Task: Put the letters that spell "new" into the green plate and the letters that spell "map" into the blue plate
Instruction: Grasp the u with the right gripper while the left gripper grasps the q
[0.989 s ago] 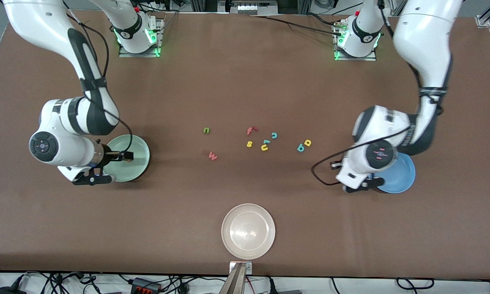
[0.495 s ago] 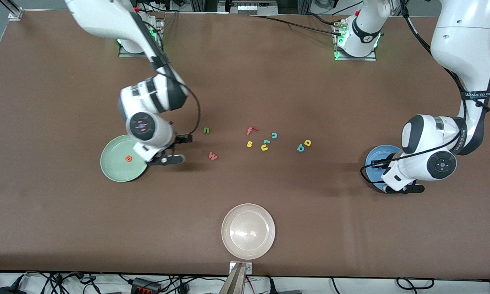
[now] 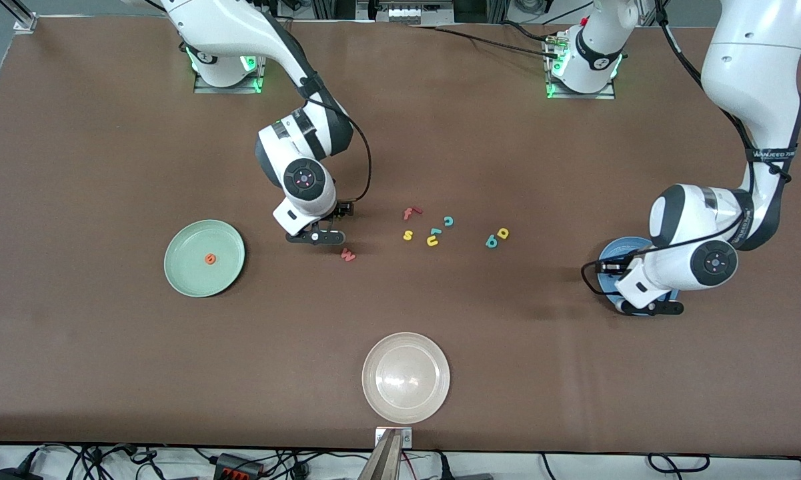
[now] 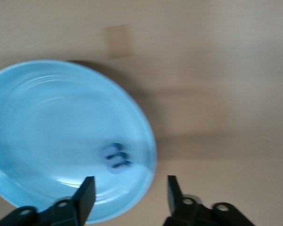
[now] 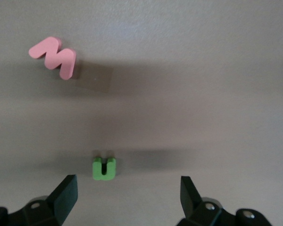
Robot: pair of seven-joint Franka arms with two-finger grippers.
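The orange "e" (image 3: pixel 209 259) lies in the green plate (image 3: pixel 185 268). My right gripper (image 3: pixel 330 223) (image 5: pixel 129 188) hangs open low over the table, with the green "n" (image 5: pixel 104 168) just off its fingertips; the front view hides the "n". The pink "w" (image 3: pixel 348 255) (image 5: pixel 53 56) lies nearby, nearer the front camera. My left gripper (image 3: pixel 630 288) (image 4: pixel 129 188) is open over the rim of the blue plate (image 3: pixel 613 250) (image 4: pixel 47 117), where the blue "m" (image 4: pixel 117 157) rests. The teal "a" (image 3: pixel 491 241) and yellow "p" (image 3: pixel 503 233) lie together on the table.
A loose cluster sits mid-table: red "f" (image 3: pixel 410 213), yellow "s" (image 3: pixel 407 235), yellow "u" (image 3: pixel 432 241) and teal "c" (image 3: pixel 448 221). A cream-white plate (image 3: pixel 405 377) stands near the table's front edge.
The right arm left the orange "e" in the green plate and swung toward mid-table, over the "n". The left arm shifted over the blue plate.
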